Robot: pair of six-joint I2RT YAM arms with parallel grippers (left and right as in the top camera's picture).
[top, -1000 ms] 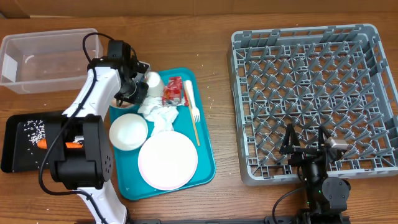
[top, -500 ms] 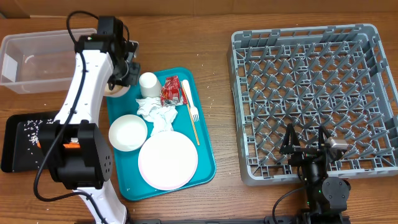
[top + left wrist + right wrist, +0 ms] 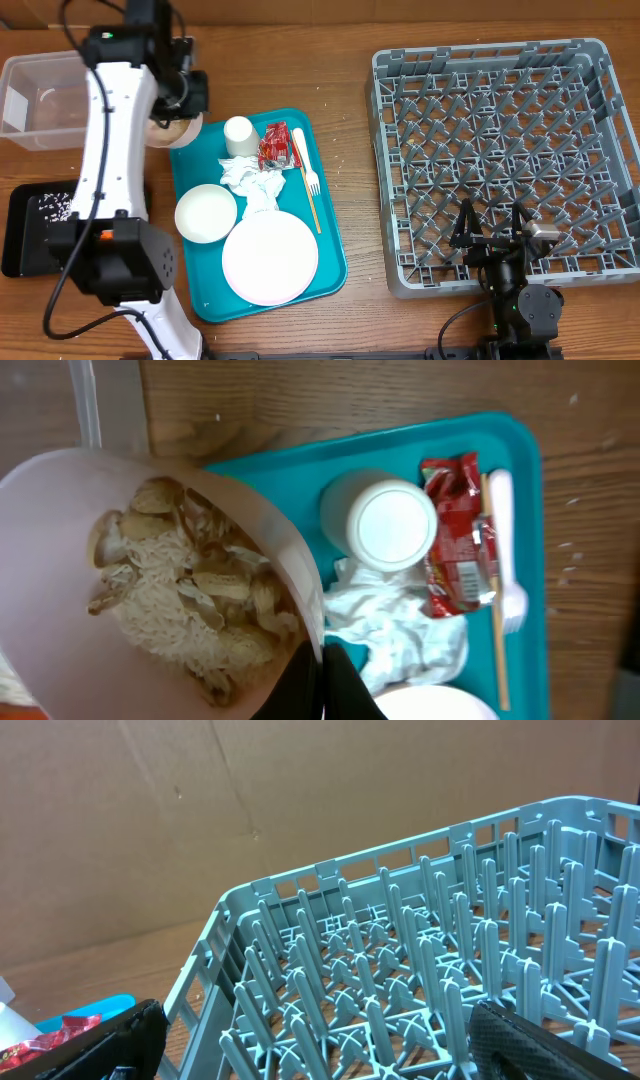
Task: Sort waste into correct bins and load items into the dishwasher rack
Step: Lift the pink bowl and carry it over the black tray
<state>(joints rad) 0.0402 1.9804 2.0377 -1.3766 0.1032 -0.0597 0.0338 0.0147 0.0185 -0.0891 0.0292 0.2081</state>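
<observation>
My left gripper is shut on the rim of a pale bowl holding beige rice-like scraps. In the overhead view this bowl hangs at the teal tray's far left corner, beside the clear tub. On the tray lie a white cup, a red wrapper, crumpled napkins, a cream fork, a second bowl and a round plate. My right gripper stands open at the near edge of the grey-blue rack, holding nothing.
The teal serving tray lies between the bins and the rack. A black tray with white grains sits at the left front, partly hidden by my left arm. Bare wood separates tray and rack.
My left arm has lifted the scrap-filled bowl off the teal tray and carried it back and left toward the clear tub. The right arm has not moved.
</observation>
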